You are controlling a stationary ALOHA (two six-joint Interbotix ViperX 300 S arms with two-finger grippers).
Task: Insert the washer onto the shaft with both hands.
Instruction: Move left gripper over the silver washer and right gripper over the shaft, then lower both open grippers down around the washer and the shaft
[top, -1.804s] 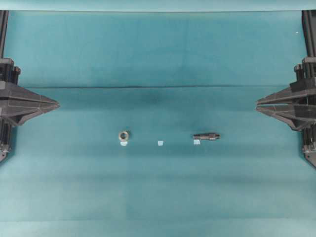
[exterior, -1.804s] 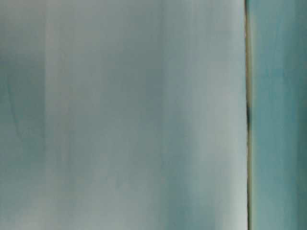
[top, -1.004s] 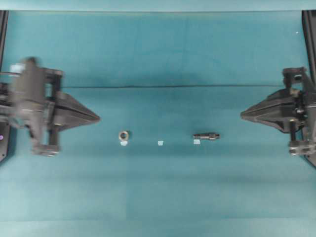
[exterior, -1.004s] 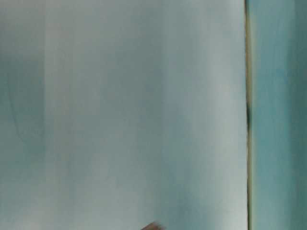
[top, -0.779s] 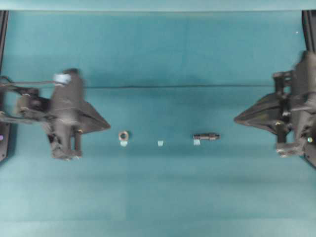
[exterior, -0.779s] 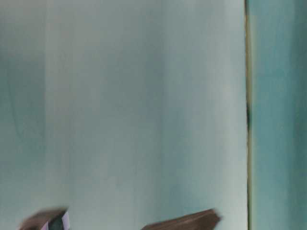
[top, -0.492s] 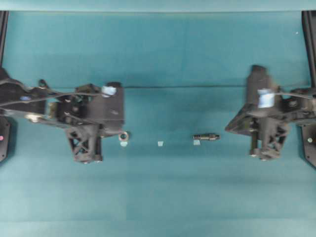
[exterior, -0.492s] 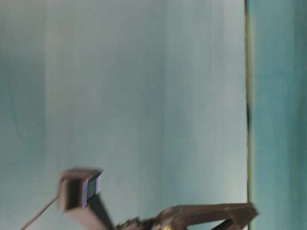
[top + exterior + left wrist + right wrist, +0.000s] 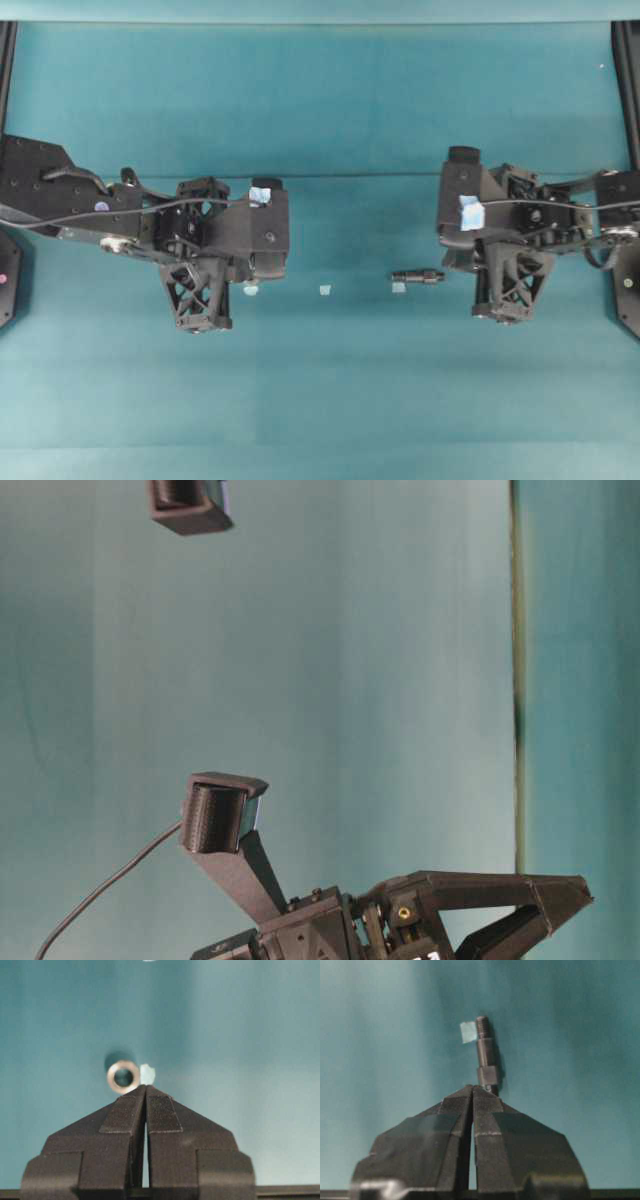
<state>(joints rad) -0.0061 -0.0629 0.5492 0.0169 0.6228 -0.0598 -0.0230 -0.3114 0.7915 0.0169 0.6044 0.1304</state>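
Black claw (image 9: 545,912) low right, camera block (image 9: 222,815), cable (image 9: 105,892)

Light is soft and even across the teal mat (image 9: 330,110), with a darker band along its fold line and faint shadows under both arms. In the wrist views the mat is brighter to the left of the rod (image 9: 486,1060) and right of the ring (image 9: 123,1076), which casts a small dark shadow up-left. The ring looks slightly soft. The table-level view is hazy and washed out.

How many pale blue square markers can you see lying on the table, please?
3: one by the left gripper, one midway, one beside the shaft. Others may hide under the arms.
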